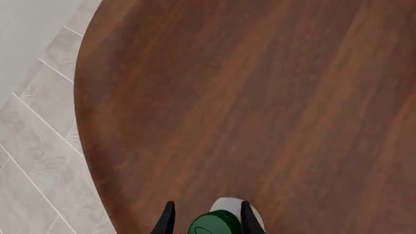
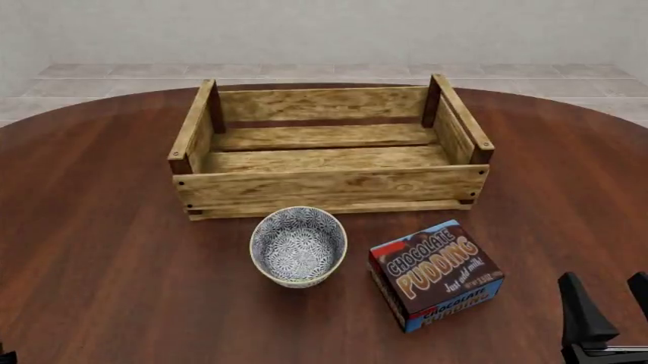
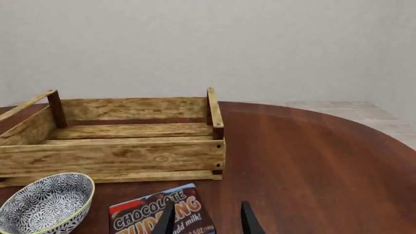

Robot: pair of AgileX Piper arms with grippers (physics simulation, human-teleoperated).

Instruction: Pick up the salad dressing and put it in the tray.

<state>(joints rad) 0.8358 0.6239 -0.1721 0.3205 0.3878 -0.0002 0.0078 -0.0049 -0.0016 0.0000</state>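
Salad dressing (image 1: 221, 222) (mostly cut off) sits between left gripper (image 1: 205, 220) fingers.

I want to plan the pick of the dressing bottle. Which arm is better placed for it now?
The left arm. In its wrist view, the small whitish bottle with the dark green cap already sits between the fingers of the left pincer. The right pincer faces the brown chocolate pudding box instead.

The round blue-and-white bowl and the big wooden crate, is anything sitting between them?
No. In the front view only bare brown table shows between the patterned blue-white bowl and the light-wood slatted crate; the chocolate pudding box sits off beside the bowl.
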